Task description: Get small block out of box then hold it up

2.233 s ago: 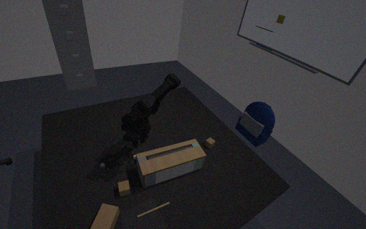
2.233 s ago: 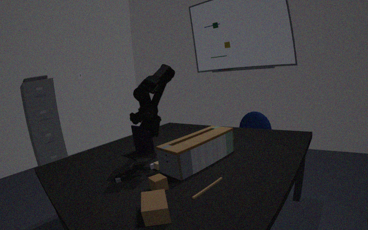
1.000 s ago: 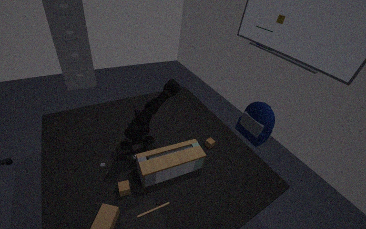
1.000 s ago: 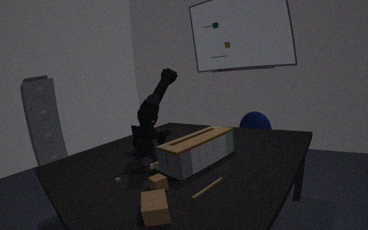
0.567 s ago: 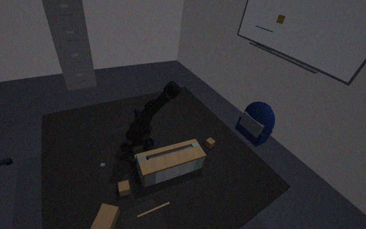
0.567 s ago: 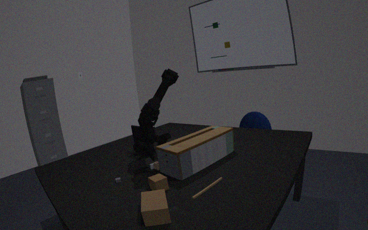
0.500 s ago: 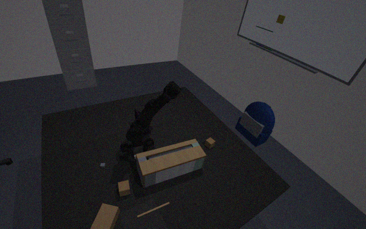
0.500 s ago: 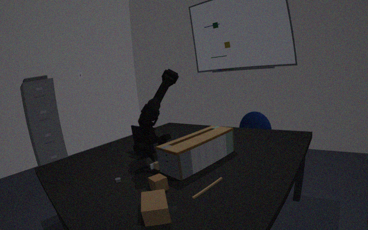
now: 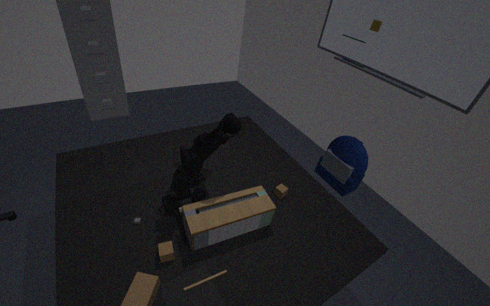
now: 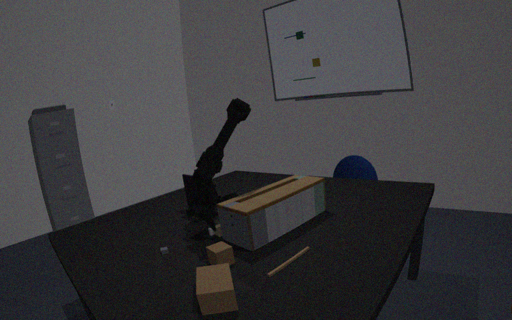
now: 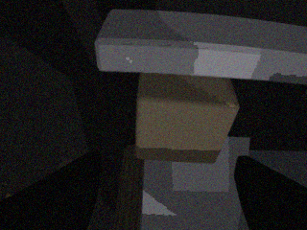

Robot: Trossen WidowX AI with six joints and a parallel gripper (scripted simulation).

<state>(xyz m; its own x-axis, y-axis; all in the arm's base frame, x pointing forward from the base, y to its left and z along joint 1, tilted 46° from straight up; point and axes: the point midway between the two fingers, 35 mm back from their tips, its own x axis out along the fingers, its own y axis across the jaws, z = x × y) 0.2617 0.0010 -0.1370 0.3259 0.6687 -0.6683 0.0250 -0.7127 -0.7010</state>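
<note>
The clear-fronted box [image 9: 235,227] [image 10: 285,215] stands upright with a wooden, slotted top; I make out no block inside it. In the wrist view its wooden edge [image 11: 129,192] shows low in the frame. A tan block [image 11: 184,125] [image 10: 217,229] lies outside the box, close to its left rear end; I cannot tell whether it is the task's small block. A pale bar [image 11: 144,57] [image 10: 211,231] [image 9: 180,209] lies just beyond it. My gripper [image 11: 169,164] is open, with nothing held between its dark fingers. It is low behind the box's left end, and the tan block is ahead of its fingertips.
A tan cube [image 9: 166,252] [image 10: 220,253] and a larger tan block [image 9: 141,288] [image 10: 215,289] stand in front of the left end. A thin stick [image 9: 205,280] [image 10: 289,261] lies before the box. A small white cube [image 9: 137,220] [image 10: 163,250] is farther left; another tan cube [image 9: 281,190] is behind the right end.
</note>
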